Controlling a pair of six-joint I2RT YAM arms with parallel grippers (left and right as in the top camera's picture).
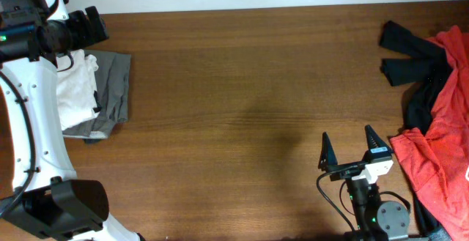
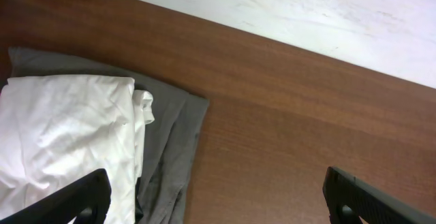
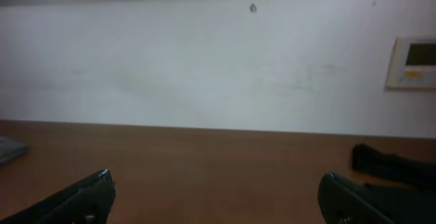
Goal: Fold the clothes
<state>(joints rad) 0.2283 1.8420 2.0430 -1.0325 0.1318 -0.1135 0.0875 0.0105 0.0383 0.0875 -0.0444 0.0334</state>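
— Where is the T-shirt (image 2: pixel 68 129) lying?
— It is lying at the far left of the table (image 1: pixel 242 87) in a compact folded bundle. It is resting on top of the grey trousers (image 1: pixel 116 87), which are sticking out past it on the right.
— What is the left gripper (image 2: pixel 221 207) doing?
— It is hovering over that pile with its jaws standing wide apart, holding nothing. One finger (image 2: pixel 78 200) is showing over the near edge of the white cloth, though it is not touching.
— And the right gripper (image 1: pixel 347 144)?
— It is sitting at the near right, pointing toward the far wall (image 3: pixel 204 67). Its fingers are spread wide too and are gripping nothing.
— What is lying near it?
— A red garment (image 1: pixel 440 146) is sprawling along the right edge, just beside the gripper. A black garment (image 1: pixel 410 54) is lying beyond it, toward the far right corner.
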